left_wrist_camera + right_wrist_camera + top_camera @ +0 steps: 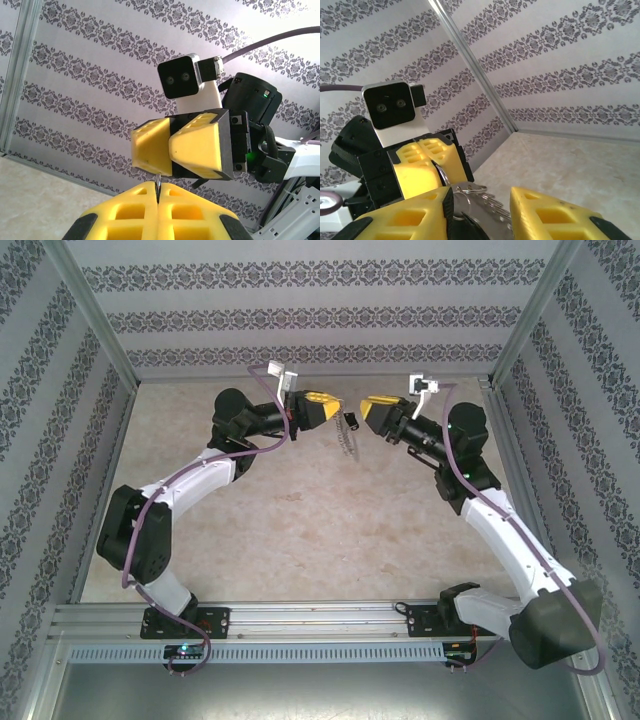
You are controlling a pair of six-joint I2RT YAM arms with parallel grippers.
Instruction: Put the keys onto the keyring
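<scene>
Right gripper (482, 212): jaws parted, rings of the keyring (480, 195) beyond the fingertips
Left gripper (157, 192): pinched tight on a thin metal edge of the keyring
Keyring position: hangs from left fingertips, between the 2 grippers, above table (300, 530)
Key (350, 421): black head beside keyring top

No legible text, labels or numbers anywhere

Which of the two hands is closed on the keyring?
The left hand: its yellow fingers are pressed together on the thin metal edge of the keyring. The right hand has its fingers apart, with the rings beyond the fingertips.
</scene>
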